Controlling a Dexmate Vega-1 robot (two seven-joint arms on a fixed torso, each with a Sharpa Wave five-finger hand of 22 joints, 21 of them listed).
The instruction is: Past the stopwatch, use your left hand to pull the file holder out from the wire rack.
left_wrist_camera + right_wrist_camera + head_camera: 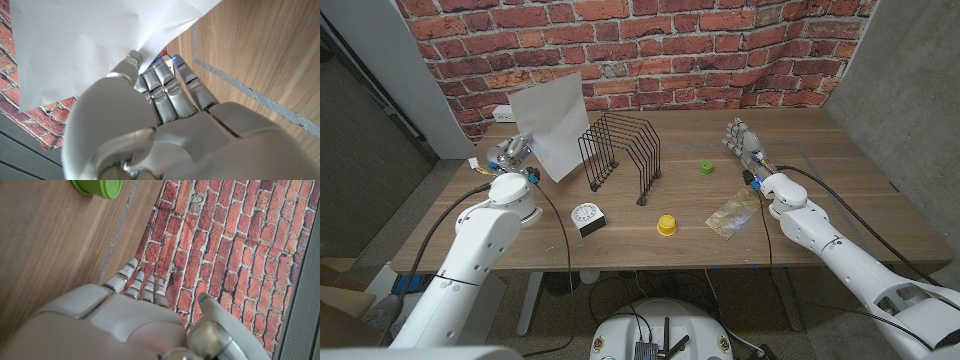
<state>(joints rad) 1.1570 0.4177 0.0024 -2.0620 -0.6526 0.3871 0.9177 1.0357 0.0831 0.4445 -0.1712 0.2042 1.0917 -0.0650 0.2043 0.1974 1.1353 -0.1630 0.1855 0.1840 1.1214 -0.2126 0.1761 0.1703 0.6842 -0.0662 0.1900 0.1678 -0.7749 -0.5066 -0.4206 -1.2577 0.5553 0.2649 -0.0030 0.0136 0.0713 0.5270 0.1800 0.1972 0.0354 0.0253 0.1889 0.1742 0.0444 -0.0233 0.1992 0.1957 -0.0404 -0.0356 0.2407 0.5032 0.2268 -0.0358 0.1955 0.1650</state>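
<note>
The white file holder (pixel 552 122) is held up in the air, tilted, to the left of the black wire rack (pixel 620 148) and clear of it. My left hand (pixel 510 154) grips its left edge; in the left wrist view the fingers (pixel 165 90) close on the white sheet (pixel 90 45). The white stopwatch (pixel 587 216) stands on the table in front of the rack. My right hand (pixel 744 140) stands open at the right side of the table, holding nothing.
A green cap (pixel 705 168) sits right of the rack and also shows as the green cap (pixel 97 187) in the right wrist view. A yellow cap (pixel 666 225) and a shiny wrapper (pixel 732 216) lie toward the front. A brick wall (pixel 650 50) backs the table.
</note>
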